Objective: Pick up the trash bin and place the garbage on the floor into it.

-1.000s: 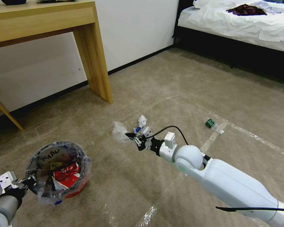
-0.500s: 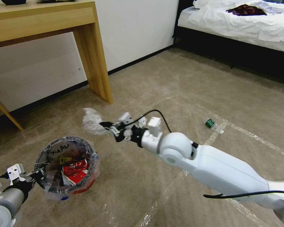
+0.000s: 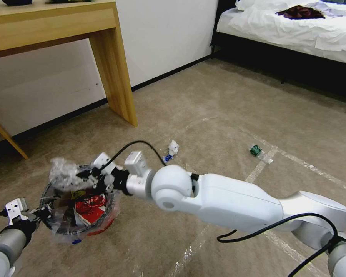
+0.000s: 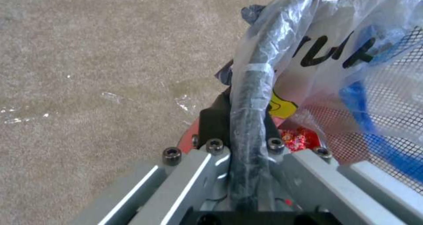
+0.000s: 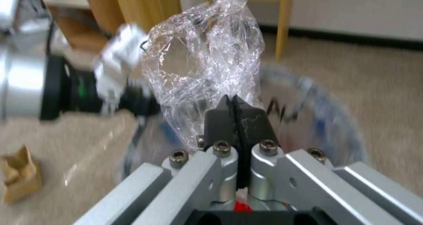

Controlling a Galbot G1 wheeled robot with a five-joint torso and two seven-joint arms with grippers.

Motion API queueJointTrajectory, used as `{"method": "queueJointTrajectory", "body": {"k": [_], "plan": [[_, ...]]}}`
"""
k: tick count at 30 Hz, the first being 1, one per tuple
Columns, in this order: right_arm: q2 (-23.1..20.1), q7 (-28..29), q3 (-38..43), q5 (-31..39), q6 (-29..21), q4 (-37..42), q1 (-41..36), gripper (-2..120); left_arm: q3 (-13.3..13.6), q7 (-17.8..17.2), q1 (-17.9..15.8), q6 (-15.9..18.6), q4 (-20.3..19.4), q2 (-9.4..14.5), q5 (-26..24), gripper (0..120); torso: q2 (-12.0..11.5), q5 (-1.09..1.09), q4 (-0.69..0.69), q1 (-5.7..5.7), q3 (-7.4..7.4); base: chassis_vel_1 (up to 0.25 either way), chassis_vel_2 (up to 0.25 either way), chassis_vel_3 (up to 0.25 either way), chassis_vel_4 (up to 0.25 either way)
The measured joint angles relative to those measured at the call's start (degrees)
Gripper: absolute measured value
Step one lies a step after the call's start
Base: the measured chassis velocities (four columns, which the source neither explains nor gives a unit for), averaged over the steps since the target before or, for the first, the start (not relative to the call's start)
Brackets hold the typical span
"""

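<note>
At the lower left, the left gripper (image 3: 42,214) pinches the trash bin's (image 3: 79,209) rim. The right gripper (image 3: 82,177), shut tight on crinkly clear plastic (image 3: 63,174), should let go right over the middle.

Bedroom, looks like a home or hotel room. I'm looking at a bed (image 3: 296,30) with rumpled white sheets on a dark frame, and a dark red garment (image 3: 300,11) lying on it. Wooden counter (image 3: 54,27) against a plain white wall (image 3: 165,34) with black skirting. The floor (image 3: 219,100) is beige short-pile carpet, wall to wall, with clear tape lines (image 3: 265,161) stuck across it.
</note>
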Motion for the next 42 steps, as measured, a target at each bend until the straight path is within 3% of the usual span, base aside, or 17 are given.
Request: {"method": "queueJointTrajectory", "body": {"k": [3, 9, 42], "plan": [[0.6, 2.8, -1.3, 0.4, -3.3, -0.1, -0.5, 0, -0.2, -0.1, -0.1, 0.0, 0.0, 0.0, -0.2, 1, 0.0, 0.01, 0.00, 0.00, 0.00, 0.000, 0.000, 0.000, 0.000], [1.1, 4.3, -2.7, 0.3, -5.0, -0.9, -0.8, 0, -0.7, -0.2, 0.0, 0.0, 0.0, 0.1, -0.5, 1, 0.0, 0.01, 0.01, 0.00, 0.00, 0.000, 0.000, 0.000, 0.000], [2.7, 4.2, -5.8, -2.6, -5.1, -5.9, -1.2, 0, -1.1, 0.0, 0.1, -0.2, -0.6, -0.5, -0.6, 1, 0.0, 0.01, 0.01, 0.00, 0.00, 0.000, 0.000, 0.000, 0.000]]}}
